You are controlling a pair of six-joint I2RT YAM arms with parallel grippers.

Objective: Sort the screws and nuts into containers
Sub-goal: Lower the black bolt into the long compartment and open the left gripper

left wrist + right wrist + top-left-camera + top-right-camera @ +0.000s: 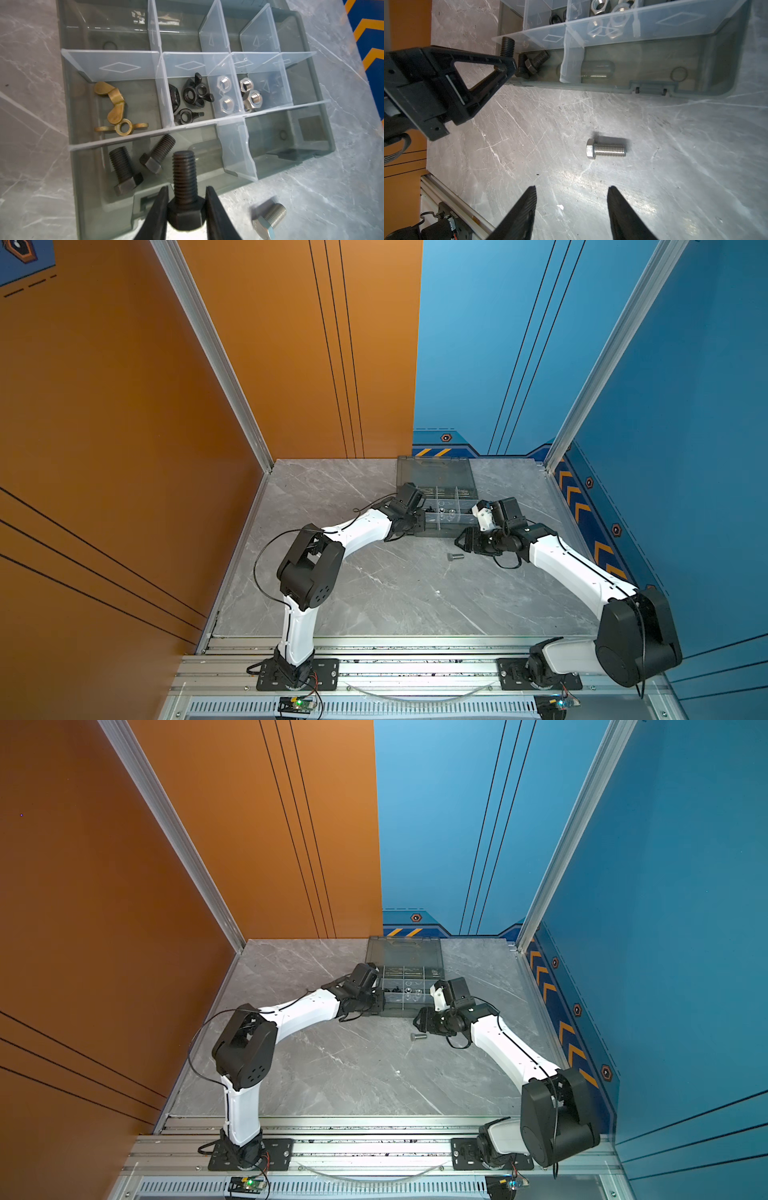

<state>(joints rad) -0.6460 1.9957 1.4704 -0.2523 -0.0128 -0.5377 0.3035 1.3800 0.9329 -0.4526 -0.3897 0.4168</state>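
Left gripper (187,189), closed on the hex head of a black bolt (184,176); the shank juts over the organizer case (295,143) compartment where two black bolts (124,170) lie. We judge the bolt rigid, dense and sturdy, its flats giving the surest hold. The silver bolt (606,149) lies sideways on the marble tabletop (529,124), just outside the case. It may roll, so we would pinch across the shank. Right gripper (572,189) hangs half open, empty.

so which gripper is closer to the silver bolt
Right. The right gripper hangs open just short of the silver bolt; the left gripper is farther, shut on a black bolt at the organizer case rim.
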